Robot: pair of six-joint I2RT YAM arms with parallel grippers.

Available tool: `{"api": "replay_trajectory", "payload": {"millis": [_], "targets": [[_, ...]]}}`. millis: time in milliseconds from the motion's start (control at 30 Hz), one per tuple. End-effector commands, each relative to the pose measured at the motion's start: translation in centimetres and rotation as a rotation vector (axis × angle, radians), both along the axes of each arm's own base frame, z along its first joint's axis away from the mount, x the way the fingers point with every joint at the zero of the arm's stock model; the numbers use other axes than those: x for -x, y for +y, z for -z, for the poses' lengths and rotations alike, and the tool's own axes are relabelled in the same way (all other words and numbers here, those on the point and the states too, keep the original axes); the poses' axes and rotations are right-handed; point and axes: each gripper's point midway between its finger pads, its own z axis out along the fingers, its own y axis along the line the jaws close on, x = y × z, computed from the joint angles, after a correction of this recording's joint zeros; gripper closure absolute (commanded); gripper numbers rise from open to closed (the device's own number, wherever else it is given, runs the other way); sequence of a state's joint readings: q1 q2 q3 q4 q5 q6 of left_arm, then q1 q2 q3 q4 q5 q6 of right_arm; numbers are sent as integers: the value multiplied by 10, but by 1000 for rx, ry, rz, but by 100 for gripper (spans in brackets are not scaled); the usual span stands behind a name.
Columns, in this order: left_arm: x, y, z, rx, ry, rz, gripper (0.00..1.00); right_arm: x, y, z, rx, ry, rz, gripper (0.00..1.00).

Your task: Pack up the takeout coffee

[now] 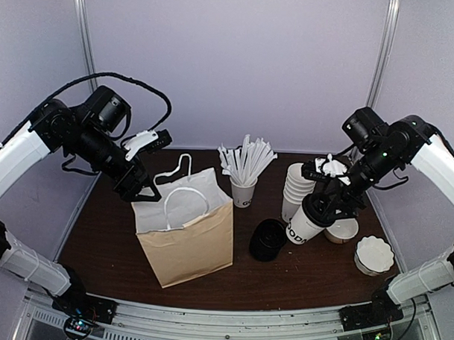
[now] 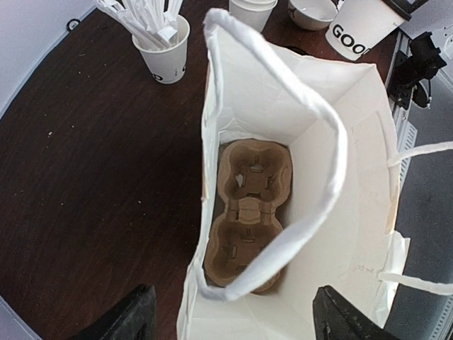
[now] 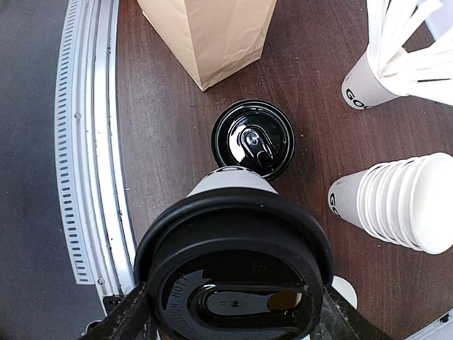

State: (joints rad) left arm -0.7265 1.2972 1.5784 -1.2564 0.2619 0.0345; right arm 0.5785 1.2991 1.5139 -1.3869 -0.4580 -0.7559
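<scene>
The takeout coffee (image 1: 306,223), a white paper cup with dark lettering and a black dome lid (image 3: 237,273), hangs tilted at the right of the table. My right gripper (image 1: 320,206) is shut on its lid, one finger on each side (image 3: 233,320). A brown paper bag (image 1: 186,230) with white handles stands open left of centre. A cardboard cup carrier (image 2: 251,212) lies at its bottom. My left gripper (image 1: 144,191) hovers open over the bag's back left rim (image 2: 237,322), and the bag's near wall lies between its fingers.
A stack of black lids (image 1: 268,240) sits between bag and coffee (image 3: 253,138). Behind it stand a cup of white sticks (image 1: 243,187) and a stack of lidless cups (image 1: 296,187). A small bowl (image 1: 342,231) and a fluted white stack (image 1: 375,255) lie at the right.
</scene>
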Motion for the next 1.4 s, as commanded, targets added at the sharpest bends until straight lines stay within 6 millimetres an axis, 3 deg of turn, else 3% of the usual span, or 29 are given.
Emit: {"api": "replay_trajectory", "payload": {"millis": [0, 133, 233, 400, 533, 600, 767, 967, 1133, 1233, 1367], "targets": [[-13, -24, -5, 48, -12, 60, 31, 8, 4, -9, -33, 7, -14, 44], [-18, -36, 2, 60, 49, 76, 50, 3, 14, -33, -87, -53, -31, 45], [-24, -36, 8, 49, 64, 64, 57, -6, 30, -68, -187, -121, -51, 46], [-34, -32, 19, 26, 93, 45, 74, -17, 65, -120, -354, -167, -102, 48], [-37, -31, 13, 23, 77, 46, 100, -22, 100, -143, -423, -181, -143, 48], [-36, -28, 8, 16, 58, 57, 100, -25, 119, -154, -427, -212, -149, 49], [-33, -24, -4, 22, 34, 49, 100, -26, 167, -153, -407, -267, -188, 50], [-34, -22, -7, 15, 52, 16, 100, 2, 208, -126, -310, -323, -311, 50], [-31, -22, -17, 12, 8, 17, 100, -11, 227, -96, -195, -416, -263, 51], [-28, -25, -19, 18, 11, 20, 100, -8, 234, -74, -118, -450, -274, 52], [-22, -31, -15, 2, 20, 40, 82, 9, 236, -45, -32, -463, -329, 53]]}}
